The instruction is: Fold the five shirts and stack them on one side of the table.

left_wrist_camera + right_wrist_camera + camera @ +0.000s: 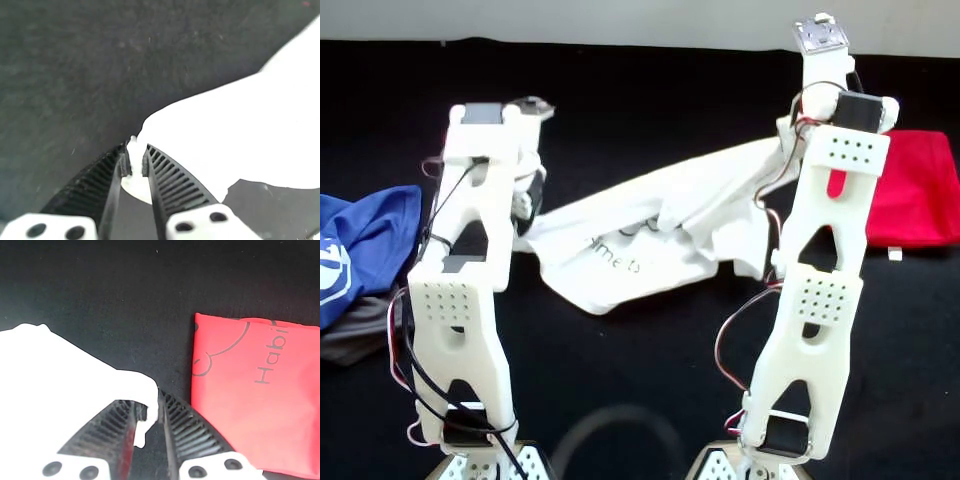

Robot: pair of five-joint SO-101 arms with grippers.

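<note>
Lettering showed on red shirt point(255, 405) from the right wrist — left gripper point(136, 156), right gripper point(151, 409) pinched white shirt point(620, 250).

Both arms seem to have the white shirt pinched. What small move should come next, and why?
Probably draw the arms apart to stretch the white shirt taut. The left gripper and right gripper are each shut on an edge of it, and it lies wrinkled between them, not yet flat enough to fold.
</note>
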